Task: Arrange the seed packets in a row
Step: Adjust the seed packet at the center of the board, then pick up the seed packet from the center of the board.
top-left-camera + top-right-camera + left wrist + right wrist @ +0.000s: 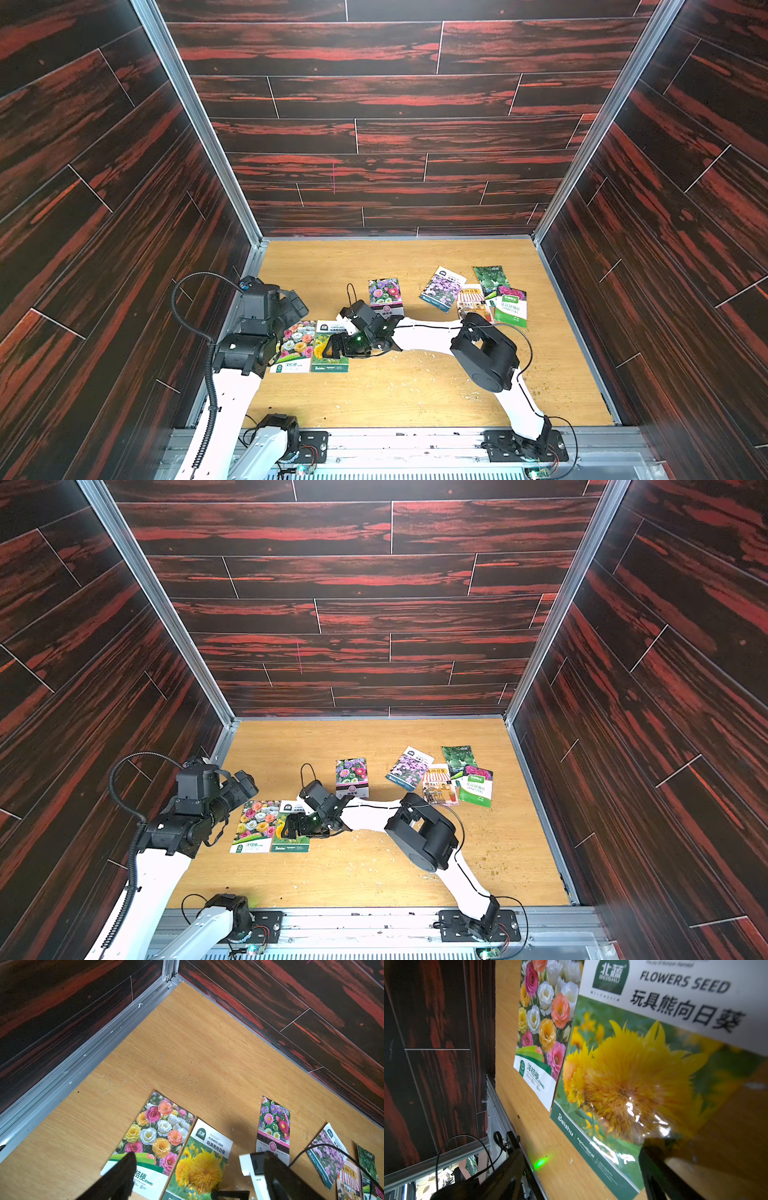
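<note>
From where I stand, the yellow-bloom packet point(321, 353) lies flat on the wooden table point(415, 395), and everything else is easiest placed from it. The right gripper point(341, 345) hangs directly over it with its jaws spread wide. One finger point(654, 1167) is at the packet's glossy near end and the other is out past its edge over bare wood. I cannot tell whether either tip touches, and nothing is gripped. The rose packet point(296, 345) lies right against the yellow-bloom packet on the robot's left, long edges parallel and touching (the two make a neat pair). The left gripper point(246, 785) hovers beyond the rose packet, farther left of the yellow-bloom packet and nearer the back wall, jaws wide and empty. The aster packet point(385, 295) sits apart from the yellow-bloom packet, to its right and nearer the back wall, turned much the same way. The other four bunch together well to the right of the yellow-bloom packet. The lilac packet point(442, 289) is tilted, with the shopfront packet point(471, 301) just beside it. The melon packet point(490, 279) is farthest back, and the green-label packet point(512, 307) lies over its near end.
</note>
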Controlling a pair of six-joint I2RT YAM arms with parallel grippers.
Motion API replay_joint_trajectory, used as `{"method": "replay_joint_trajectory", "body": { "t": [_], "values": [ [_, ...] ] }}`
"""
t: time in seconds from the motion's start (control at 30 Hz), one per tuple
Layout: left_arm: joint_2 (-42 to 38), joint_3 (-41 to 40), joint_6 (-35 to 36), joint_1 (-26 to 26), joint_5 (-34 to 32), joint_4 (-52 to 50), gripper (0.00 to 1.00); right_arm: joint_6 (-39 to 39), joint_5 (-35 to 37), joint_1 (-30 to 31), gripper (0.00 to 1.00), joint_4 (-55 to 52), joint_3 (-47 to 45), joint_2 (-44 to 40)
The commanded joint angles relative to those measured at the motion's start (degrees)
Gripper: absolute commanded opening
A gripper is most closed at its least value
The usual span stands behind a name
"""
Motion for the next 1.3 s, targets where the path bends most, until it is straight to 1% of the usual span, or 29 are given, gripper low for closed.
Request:
{"method": "replay_joint_trajectory", "body": {
  "t": [0.0, 0.03, 0.13, 0.27, 0.37, 0.4, 0.43, 0.5, 0.57, 0.63, 0.67, 0.73, 0.8, 0.9, 1.0, 1.1, 1.27],
  "values": [
    [0.1, -0.2, 0.1, 0.4, 0.1, -1.1, 0.96, -1.1, -0.2, 0.4, 0.89, -3.8, 1.2, 0.6],
    [0.2, -0.2, 0.1, 0.3, 0.3, -0.9, 0.96, -1.0, -0.4, 0.4, 0.88, -3.7, 1.2, 0.7],
    [0.6, -0.2, -0.1, 0.3, 0.7, -0.7, 0.95, -1.0, 4.2, 0.4, 0.88, -3.1, -1.5, -2.3],
    [0.8, -1.0, -0.5, 0.3, 2.7, 0.7, 0.95, -1.9, 10.0, -1.5, 0.89, 0.6, -8.8, -12.8],
    [2.0, -3.1, -1.7, 0.3, 8.1, 5.6, 0.96, -1.9, 8.8, -7.0, 0.91, 3.1, -14.4, -20.3],
    [3.0, -3.8, -2.6, 0.2, 9.4, 8.1, 0.99, -2.2, 6.6, -9.8, 0.92, 3.3, -15.5, -21.7],
    [4.1, -4.4, -3.3, 0.3, 10.4, 9.8, 0.99, -2.9, 4.3, -12.6, 0.92, 3.0, -16.0, -22.5],
    [6.3, -4.9, -3.9, 0.1, 13.1, 13.0, 0.99, -5.2, 3.6, -17.2, 0.92, 0.7, -16.2, -23.2],
    [9.3, -5.7, -4.1, -0.5, 17.7, 18.9, 0.99, -7.0, 1.0, -22.2, 0.92, -1.0, -15.3, -22.4],
    [15.5, -4.8, -4.6, -3.0, 21.3, 24.4, 1.0, -10.0, -2.9, -26.6, 0.92, -4.9, -11.0, -18.9],
    [18.8, -3.4, -4.3, -4.5, 22.3, 25.8, 1.0, -11.6, -3.9, -27.9, 0.92, -6.9, -8.5, -17.2],
    [27.8, 1.4, -3.4, -7.4, 23.6, 25.7, 1.0, -15.6, -5.3, -29.8, 0.92, -11.6, -2.7, -13.2],
    [35.2, 4.9, -3.8, -8.8, 24.4, 27.0, 1.0, -17.9, -6.5, -31.3, 0.92, -14.9, 2.0, -9.6],
    [44.4, 7.6, -5.9, -9.1, 26.0, 32.2, 1.0, -18.7, -9.2, -33.7, 0.92, -17.3, 7.2, -4.1],
    [52.1, 11.9, -6.2, -9.4, 27.6, 32.7, 1.0, -19.1, -11.2, -34.8, 0.92, -18.9, 11.0, 0.4],
    [57.7, 14.9, -7.1, -10.2, 29.3, 33.4, 0.98, -19.2, -11.5, -35.1, 0.91, -18.7, 11.3, 2.0],
    [61.8, 16.8, -8.6, -12.4, 30.4, 33.9, 0.98, -16.9, -14.7, -35.5, 0.91, -15.4, 8.7, 2.6]
  ]
}}
